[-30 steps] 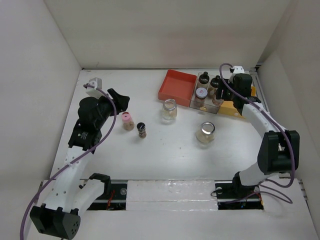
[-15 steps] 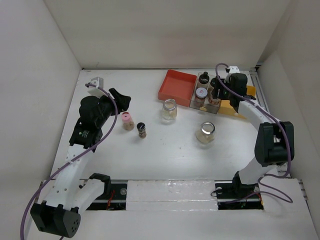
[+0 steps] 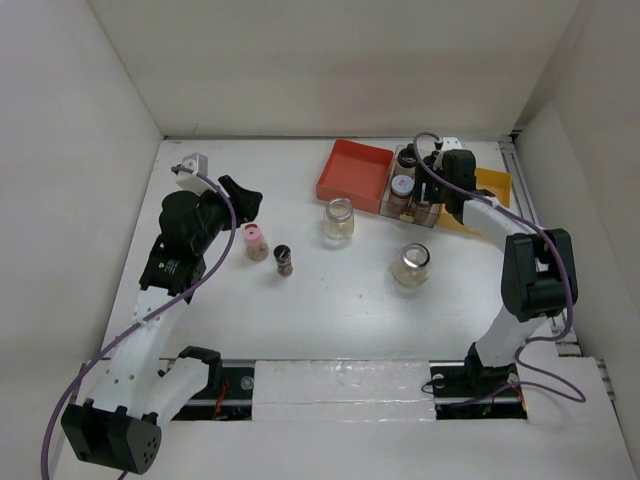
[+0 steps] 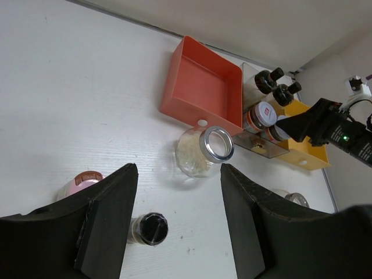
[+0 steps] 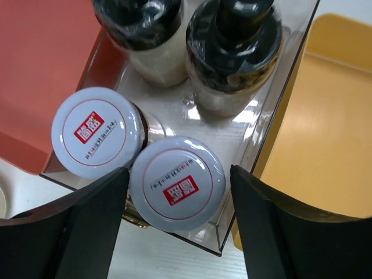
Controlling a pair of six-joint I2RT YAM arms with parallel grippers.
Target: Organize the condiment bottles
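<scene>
In the right wrist view my right gripper [image 5: 177, 192] stands open astride a silver-lidded jar [image 5: 177, 182] in the clear tray [image 5: 256, 139], with a gap at the right finger. A second silver-lidded jar [image 5: 97, 131] and two black-capped bottles [image 5: 232, 52] share that tray. On the table stand a pink-capped bottle [image 3: 254, 241], a small black-capped bottle [image 3: 284, 260] and two glass jars [image 3: 339, 219] [image 3: 411, 264]. My left gripper [image 3: 240, 195] hovers open and empty, behind and left of the pink-capped bottle.
A red tray [image 3: 355, 172] sits left of the clear tray [image 3: 412, 190], with a yellow tray [image 3: 488, 190] on its right. White walls close in the table on three sides. The right arm reaches over the yellow tray.
My right gripper has come down and slightly left over the clear tray, and its jaws have widened. The left arm has barely moved.
</scene>
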